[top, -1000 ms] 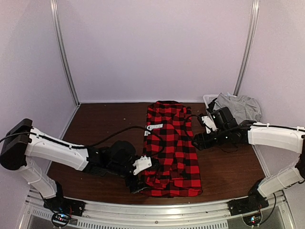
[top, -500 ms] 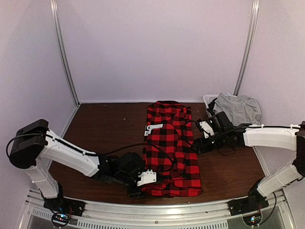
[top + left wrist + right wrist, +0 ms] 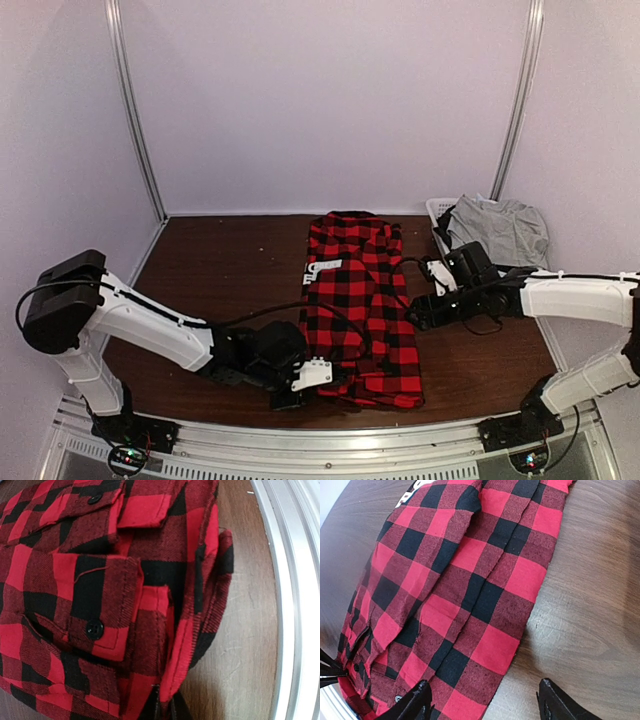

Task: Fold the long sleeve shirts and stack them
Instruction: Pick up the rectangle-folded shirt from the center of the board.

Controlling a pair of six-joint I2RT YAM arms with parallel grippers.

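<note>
Dark wooden table holds a folded red-and-black checked shirt, left tool pinching its edge, right tool spread.

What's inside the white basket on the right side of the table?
A crumpled grey garment fills the white basket, covering most of its rim. Black cloth shows beneath it on the left.

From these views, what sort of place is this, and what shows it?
Likely a robot test booth: left arm and right arm bolted to a metal rail, bare walls closing in a table, one shirt laid out.
</note>
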